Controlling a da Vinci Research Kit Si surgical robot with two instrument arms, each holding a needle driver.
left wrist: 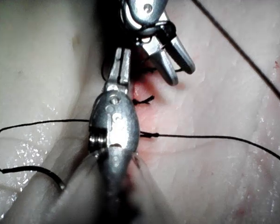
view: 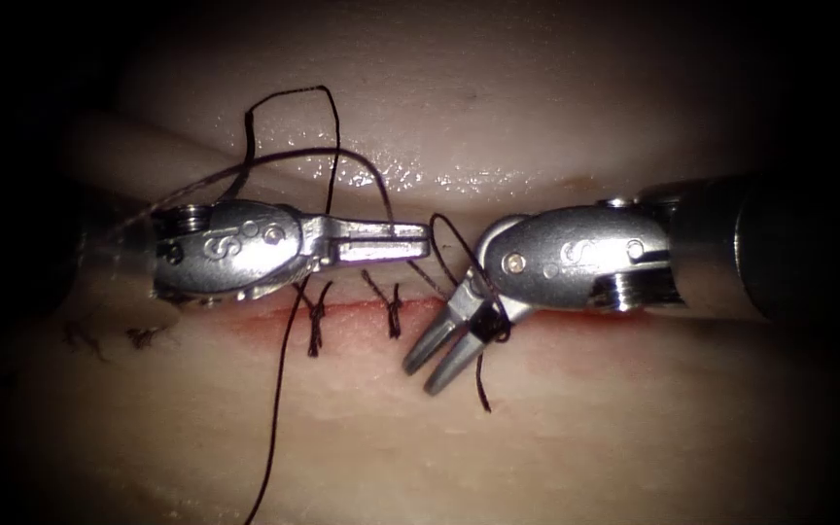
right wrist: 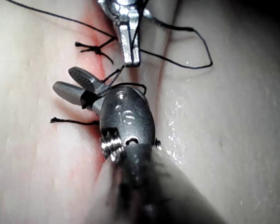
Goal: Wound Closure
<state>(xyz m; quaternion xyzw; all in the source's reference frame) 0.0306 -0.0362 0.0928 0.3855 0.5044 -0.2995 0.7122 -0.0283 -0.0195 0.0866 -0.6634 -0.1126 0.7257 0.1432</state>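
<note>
Tissue (view: pixel 537 428) lies beneath both tools, its cut (view: pixel 245 316) running crosswise under their tips, with red fluid (view: pixel 362 309) along it. Left gripper (view: pixel 418 239) reaches in level over the cut, its jaws pressed together; whether thread is caught between them cannot be made out. Thread (view: pixel 274 408) loops above and behind this gripper, passes beside its wrist and trails down across the cut toward the near edge of the tissue. Right gripper (view: pixel 433 364) points down and toward the left one, just past that tool's tip, its jaws a little apart. A turn of thread is wound around the base of these jaws, and a short end (view: pixel 483 389) hangs just beside them; the jaws themselves hold nothing. Two tied stitches (view: pixel 315 326) cross the cut below the left gripper's jaws, between the two tools. Needle position cannot be told from these views.
</note>
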